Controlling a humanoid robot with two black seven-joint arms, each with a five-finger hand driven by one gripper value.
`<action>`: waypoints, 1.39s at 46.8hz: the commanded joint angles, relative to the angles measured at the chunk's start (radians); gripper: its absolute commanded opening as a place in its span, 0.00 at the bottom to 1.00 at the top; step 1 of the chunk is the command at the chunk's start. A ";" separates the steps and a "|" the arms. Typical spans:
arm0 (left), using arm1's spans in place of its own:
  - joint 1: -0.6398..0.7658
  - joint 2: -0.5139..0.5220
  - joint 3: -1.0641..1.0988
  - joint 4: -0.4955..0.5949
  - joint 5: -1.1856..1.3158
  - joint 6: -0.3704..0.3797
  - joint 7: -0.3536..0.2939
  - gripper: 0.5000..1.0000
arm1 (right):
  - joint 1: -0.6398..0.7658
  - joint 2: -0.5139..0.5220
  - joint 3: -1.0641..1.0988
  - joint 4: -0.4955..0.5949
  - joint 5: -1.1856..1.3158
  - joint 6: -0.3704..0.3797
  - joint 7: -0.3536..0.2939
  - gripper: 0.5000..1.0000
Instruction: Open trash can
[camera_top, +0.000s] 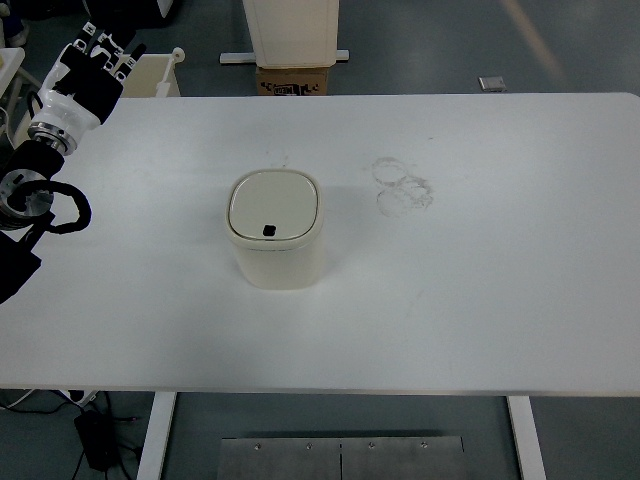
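Observation:
A small cream trash can stands upright near the middle of the white table. Its rounded square lid lies flat and closed, with a small dark button near its front edge. My left hand hovers over the table's far left corner, well away from the can, fingers stretched out and holding nothing. Its arm runs in from the left edge with black cables. The right arm does not show.
Faint ring marks stain the table to the right of the can. Beyond the far edge stand a cardboard box and a white stand on the floor. A white object sits beside the far left corner.

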 joint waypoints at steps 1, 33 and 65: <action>-0.001 0.024 0.024 -0.053 0.000 0.009 0.000 1.00 | 0.000 0.000 0.000 0.000 0.000 0.000 0.000 0.99; -0.219 0.308 0.411 -0.392 0.015 0.078 0.003 1.00 | 0.000 0.000 0.000 0.000 0.000 0.000 0.000 0.99; -0.610 0.426 0.766 -0.677 0.251 -0.043 0.213 1.00 | 0.000 0.000 0.000 0.000 0.000 0.000 0.000 0.99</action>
